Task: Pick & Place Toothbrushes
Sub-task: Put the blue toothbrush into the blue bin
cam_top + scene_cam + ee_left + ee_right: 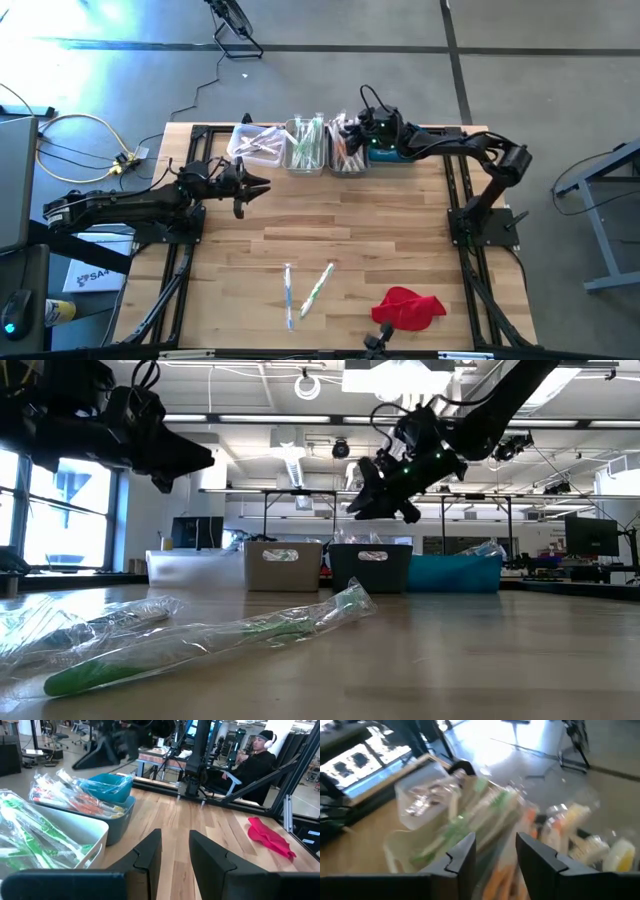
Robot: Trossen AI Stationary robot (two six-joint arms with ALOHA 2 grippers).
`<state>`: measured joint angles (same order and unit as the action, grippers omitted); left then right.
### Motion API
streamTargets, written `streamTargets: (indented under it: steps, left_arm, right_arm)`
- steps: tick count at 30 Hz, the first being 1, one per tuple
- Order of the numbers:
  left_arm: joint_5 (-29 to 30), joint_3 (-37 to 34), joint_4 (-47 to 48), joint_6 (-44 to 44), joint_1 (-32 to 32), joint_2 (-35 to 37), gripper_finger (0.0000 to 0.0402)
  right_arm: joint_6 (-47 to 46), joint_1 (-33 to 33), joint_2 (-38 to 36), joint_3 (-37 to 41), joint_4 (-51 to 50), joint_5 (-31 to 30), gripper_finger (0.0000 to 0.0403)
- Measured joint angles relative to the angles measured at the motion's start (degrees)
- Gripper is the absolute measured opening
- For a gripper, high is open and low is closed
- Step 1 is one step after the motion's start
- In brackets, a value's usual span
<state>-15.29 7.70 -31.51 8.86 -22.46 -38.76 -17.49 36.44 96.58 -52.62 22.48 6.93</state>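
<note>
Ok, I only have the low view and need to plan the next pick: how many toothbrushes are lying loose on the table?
Observer: Two. A green toothbrush and a bluish toothbrush lie side by side, apart.
Operator: Which gripper is up by the bins?
Observer: The right gripper, open and empty, above the row near the grey bin, which holds orange-handled brushes.
Operator: And the left one?
Observer: The left gripper is open and empty, beside the bins, not over them.
</note>
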Motion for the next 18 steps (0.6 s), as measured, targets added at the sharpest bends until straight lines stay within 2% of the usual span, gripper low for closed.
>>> streamTargets:
  steps: [9,18]
  left_arm:
    - [0.0,0.0,0.1,0.0,0.0,0.0,0.0097]
    - [-0.2,0.0,0.0,0.0,0.0,0.0,0.0097]
  right_arm:
    - [3.9,-2.7,-9.0,0.0,-0.2,5.4,0.0088]
    - [7.4,-5.4,-16.0,0.0,-4.4,5.6,0.0032]
